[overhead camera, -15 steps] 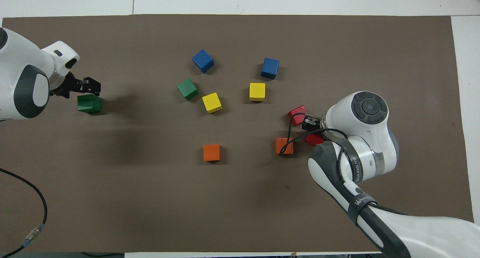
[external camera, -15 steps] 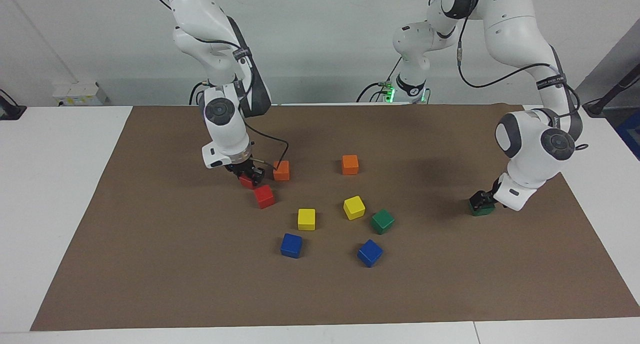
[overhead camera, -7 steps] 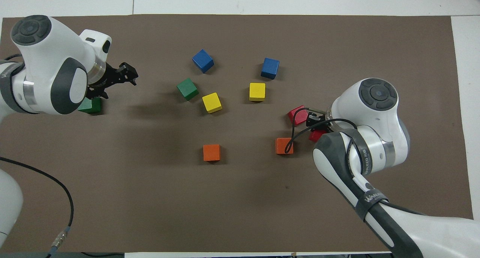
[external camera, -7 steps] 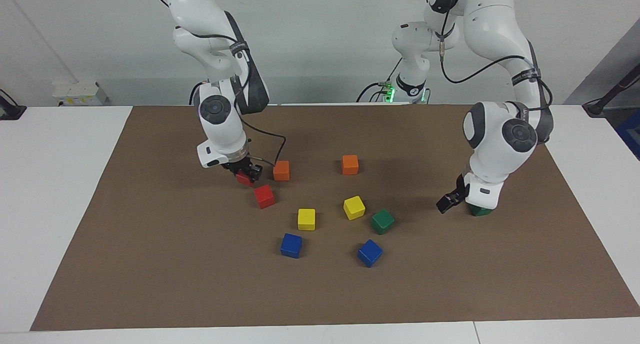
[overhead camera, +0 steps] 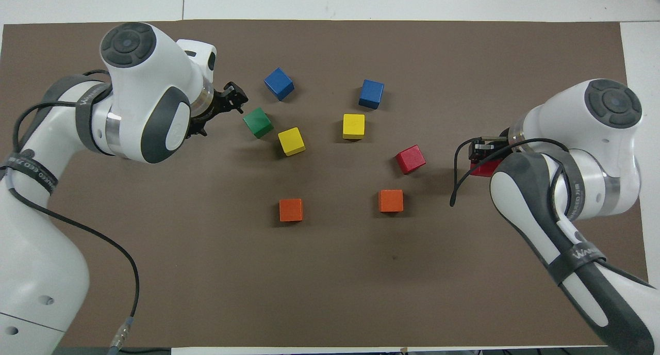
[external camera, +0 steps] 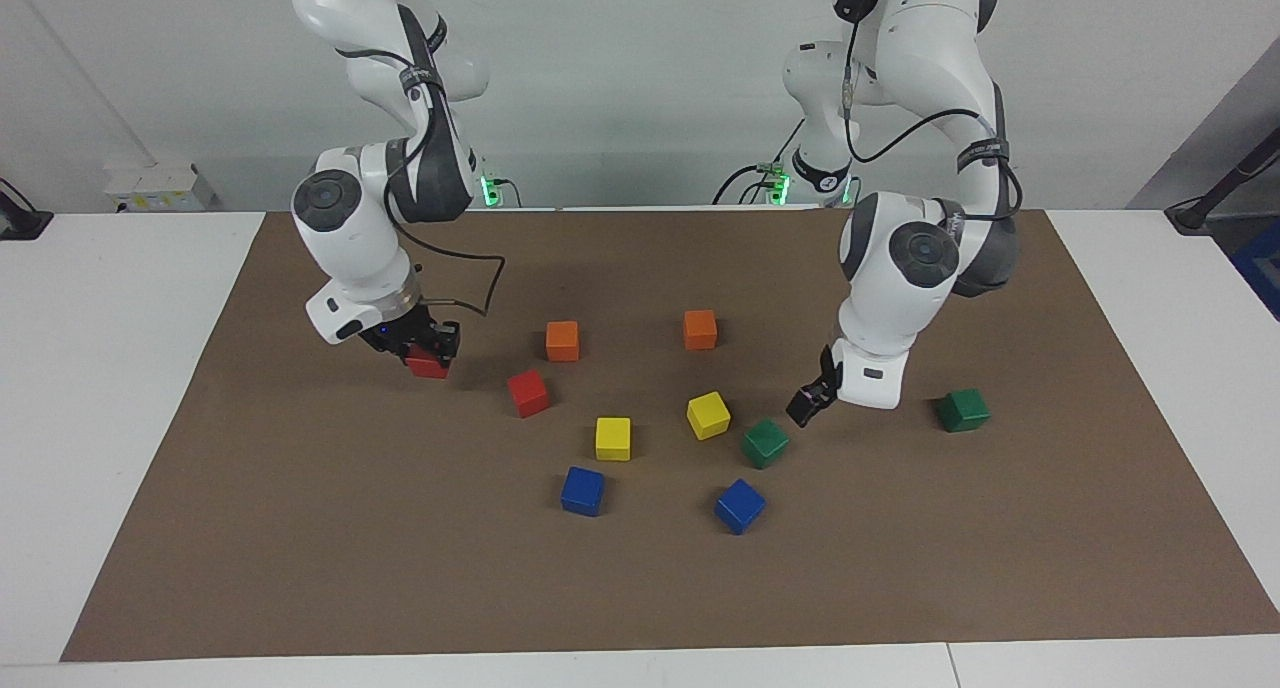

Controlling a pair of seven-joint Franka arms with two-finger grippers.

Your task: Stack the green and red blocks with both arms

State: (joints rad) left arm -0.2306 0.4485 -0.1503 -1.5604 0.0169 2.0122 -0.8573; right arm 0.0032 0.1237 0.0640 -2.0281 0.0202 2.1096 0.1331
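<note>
right gripper [external camera: 428, 346]: fingers clamped on a red block [external camera: 428, 365], held well above the brown mat [external camera: 300, 528] toward the right arm's end of the table; the block is clear of the mat. block sits directly under the fingers, its upper part hidden by them; a cube, so no long axis; its visible front face looks roughly square to the mat's edge.

left gripper [external camera: 806, 404]: fingers spread apart, holding nothing, hanging well above the mat beside a green block [external camera: 765, 442]. that block lies on the mat below and off to the side of the fingertips, untouched, turned cornerwise to the mat's edges, close to a yellow block [external camera: 708, 414].

second green block [external camera: 963, 409]: on the mat toward the left arm's end of the table, well apart from the left gripper, slightly turned; hidden under the arm in the overhead view.

second red block [external camera: 527, 392]: alone on the mat, between the right gripper and the middle cluster, turned a little.

other items on the mat: another yellow block [external camera: 613, 438], two blue blocks [external camera: 583, 490] [external camera: 739, 505] farthest from the robots, two orange blocks [external camera: 562, 340] [external camera: 700, 329] nearest to them.
</note>
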